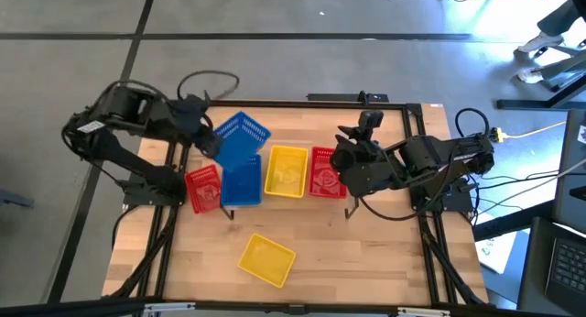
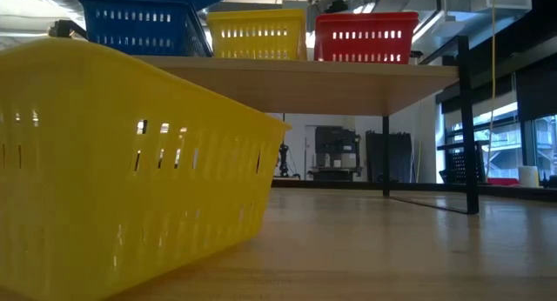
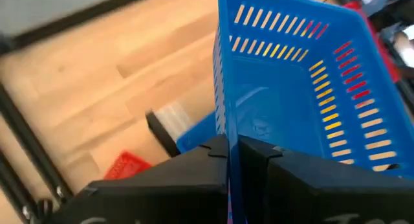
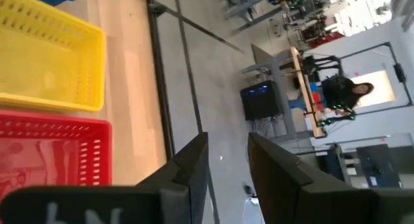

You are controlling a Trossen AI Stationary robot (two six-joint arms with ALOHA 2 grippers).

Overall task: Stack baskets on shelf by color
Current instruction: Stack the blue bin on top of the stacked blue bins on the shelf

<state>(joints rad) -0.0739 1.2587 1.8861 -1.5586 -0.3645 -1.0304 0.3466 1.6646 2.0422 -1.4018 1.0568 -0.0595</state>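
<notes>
Blue mesh basket is clamped by its rim in your left tool, tilted and held above the shelf's left end, just beyond the blue basket already seated there. That seated basket is the target: it lies diagonally toward the counter's front edge and right from the tool, long axis running front to back. A yellow basket and a red basket sit beside it, apparently empty. Another red basket sits left of the shelf; a loose yellow basket lies well apart in front. Your right tool, fingers apart and empty, waits by the shelf's right end.
</notes>
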